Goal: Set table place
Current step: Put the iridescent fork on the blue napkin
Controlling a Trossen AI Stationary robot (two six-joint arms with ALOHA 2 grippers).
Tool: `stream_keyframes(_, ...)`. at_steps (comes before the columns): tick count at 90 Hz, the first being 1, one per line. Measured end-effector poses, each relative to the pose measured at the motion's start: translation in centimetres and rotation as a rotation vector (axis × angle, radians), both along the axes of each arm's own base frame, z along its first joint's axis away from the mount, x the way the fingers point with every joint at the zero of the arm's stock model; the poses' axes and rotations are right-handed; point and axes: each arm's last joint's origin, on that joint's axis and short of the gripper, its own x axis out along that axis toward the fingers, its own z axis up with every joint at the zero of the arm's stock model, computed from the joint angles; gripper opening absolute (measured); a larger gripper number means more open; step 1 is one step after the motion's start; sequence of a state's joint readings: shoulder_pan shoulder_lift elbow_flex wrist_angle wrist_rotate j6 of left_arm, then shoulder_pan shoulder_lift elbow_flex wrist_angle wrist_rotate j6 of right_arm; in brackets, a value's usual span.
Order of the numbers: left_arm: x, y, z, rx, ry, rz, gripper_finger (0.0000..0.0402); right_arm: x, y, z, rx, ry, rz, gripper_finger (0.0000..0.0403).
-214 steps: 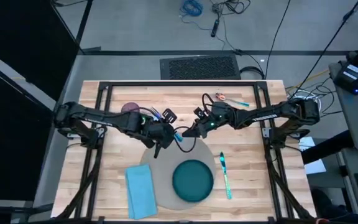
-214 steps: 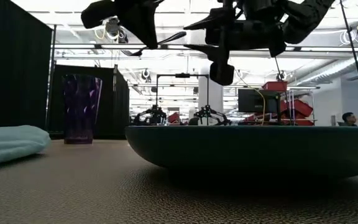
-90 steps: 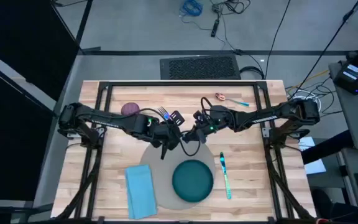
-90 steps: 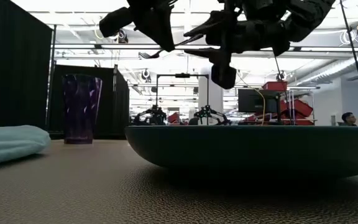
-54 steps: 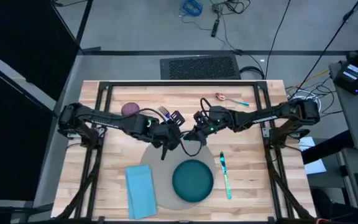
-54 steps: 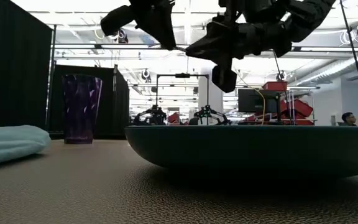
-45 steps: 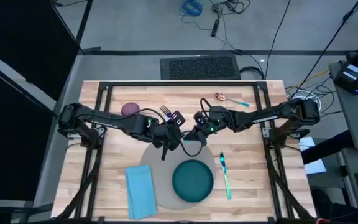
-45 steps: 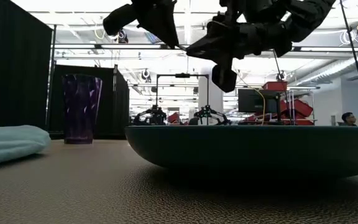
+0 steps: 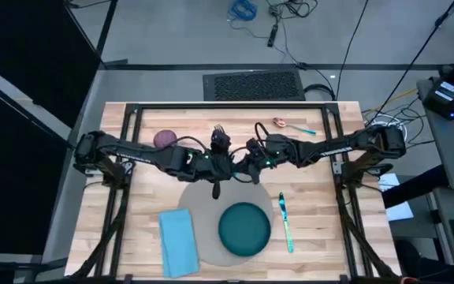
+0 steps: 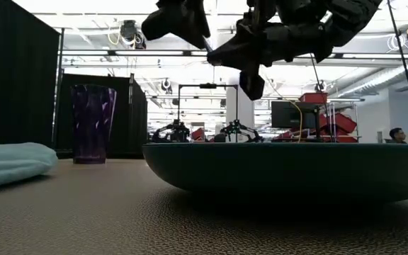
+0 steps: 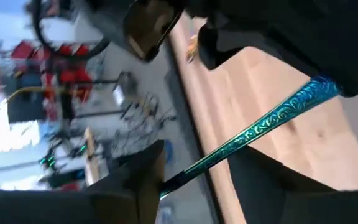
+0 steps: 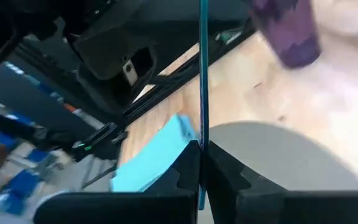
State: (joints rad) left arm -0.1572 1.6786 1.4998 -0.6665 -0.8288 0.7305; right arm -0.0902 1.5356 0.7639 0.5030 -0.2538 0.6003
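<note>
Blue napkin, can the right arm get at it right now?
Probably not: the right gripper is shut on the teal-handled fork, and the napkin lies left of the plate, on the left arm's side.

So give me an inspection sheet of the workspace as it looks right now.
Surface: table, light wood, black frame.
Job's things: grey placemat near the front edge; plate on it; napkin at its left edge; teal utensil on the wood right of it.
Clutter: purple cup and spoon at the far side.
Grippers: right gripper shut on a fork above mid-table; left gripper meets it there, at the same handle.
Cables: loose cables on the floor beyond the table.
Surroundings: floor grate; black curtain on the left; person far off.
</note>
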Motion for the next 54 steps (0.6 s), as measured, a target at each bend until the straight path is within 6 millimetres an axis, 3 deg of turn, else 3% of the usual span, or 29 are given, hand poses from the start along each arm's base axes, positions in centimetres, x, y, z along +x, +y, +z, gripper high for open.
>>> stream_keyframes(21,-0.4,-1.7,0.2,0.095,0.001,0.009,0.0160,0.0,-1.1,0.2,-0.081,-0.031,-0.042,0.0000)
stream_keyframes(54,-1.2,-1.1,0.0,0.228,0.101,0.078,0.0160,-0.3,-3.5,0.3,-0.125,-0.045,-0.187,0.0000)
